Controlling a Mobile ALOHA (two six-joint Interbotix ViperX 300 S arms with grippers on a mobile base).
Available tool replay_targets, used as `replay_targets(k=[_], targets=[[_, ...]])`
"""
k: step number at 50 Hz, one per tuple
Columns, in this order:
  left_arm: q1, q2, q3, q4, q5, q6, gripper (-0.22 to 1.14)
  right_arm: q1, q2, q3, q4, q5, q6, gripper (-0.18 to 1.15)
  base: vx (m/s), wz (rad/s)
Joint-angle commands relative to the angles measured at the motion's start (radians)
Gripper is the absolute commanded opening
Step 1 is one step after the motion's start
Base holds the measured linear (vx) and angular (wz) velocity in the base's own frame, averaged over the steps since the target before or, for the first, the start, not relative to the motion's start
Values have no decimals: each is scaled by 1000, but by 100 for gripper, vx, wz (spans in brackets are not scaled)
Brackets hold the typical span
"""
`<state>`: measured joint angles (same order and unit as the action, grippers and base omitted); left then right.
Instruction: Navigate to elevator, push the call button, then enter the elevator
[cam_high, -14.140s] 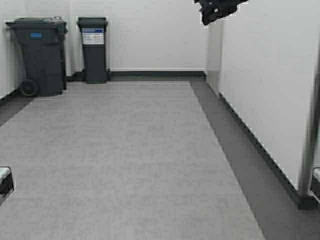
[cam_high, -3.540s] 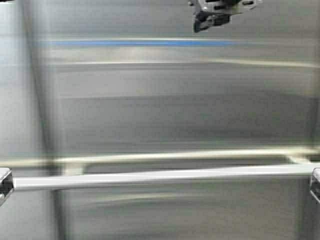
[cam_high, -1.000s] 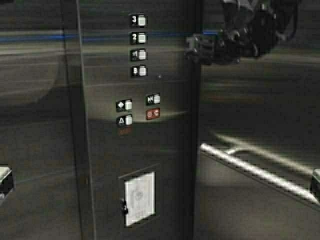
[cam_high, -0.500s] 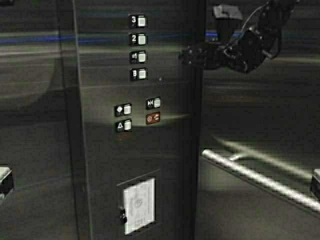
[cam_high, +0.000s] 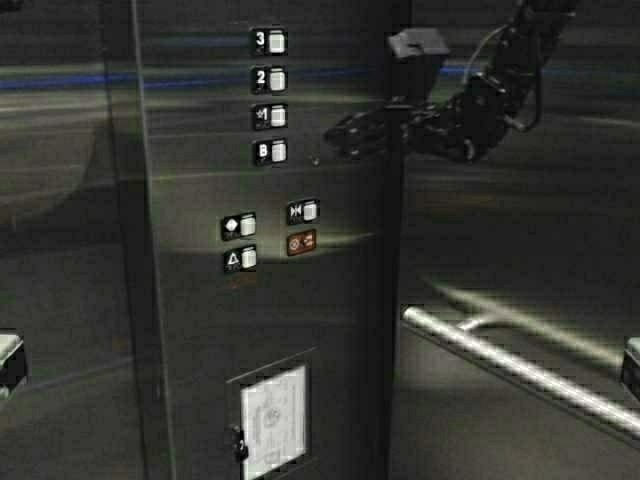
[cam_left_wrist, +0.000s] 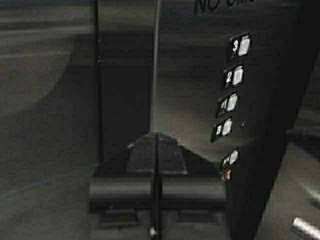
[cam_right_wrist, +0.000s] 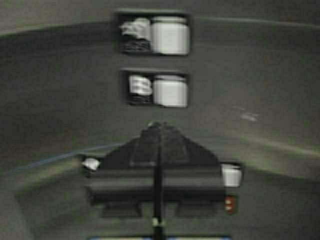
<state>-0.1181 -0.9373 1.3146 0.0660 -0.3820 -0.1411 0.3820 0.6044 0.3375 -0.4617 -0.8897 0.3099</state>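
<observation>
Nearest the robot, left of the button panel (cam_high: 265, 250), the left gripper (cam_left_wrist: 156, 137) is held up sideways with its fingers pressed together. Right of that panel and lower, a handrail (cam_high: 520, 370) slopes along the steel wall of the elevator (cam_high: 520, 250), which surrounds the robot, so it appears to be inside the cabin already. Farther on, the right gripper (cam_high: 335, 137) reaches toward the panel, fingers together in a point, just beside the B button (cam_high: 271, 152) and not clearly touching it. The step in hand looks like a floor-button press; next calls for a short, straight push leftward onto one key.
</observation>
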Motion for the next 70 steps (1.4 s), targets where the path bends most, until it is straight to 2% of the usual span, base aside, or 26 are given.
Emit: replay_targets(k=[1,28,45,70], targets=[[2,2,-8,-5,0,-6,2,20,-83,-3,98,81,-17,6,7,1],[-38,-38,-9,-5,3,-20,2,20,-202,163,172,92,-66,6,9,7],[-38,-38,-9,-5,3,-21,2,20,-253,285,241,11,-95,6,12,13],[-38,-38,-11,-5,3,-23,2,20,-259,310,255,-11,-98,6,6,6]])
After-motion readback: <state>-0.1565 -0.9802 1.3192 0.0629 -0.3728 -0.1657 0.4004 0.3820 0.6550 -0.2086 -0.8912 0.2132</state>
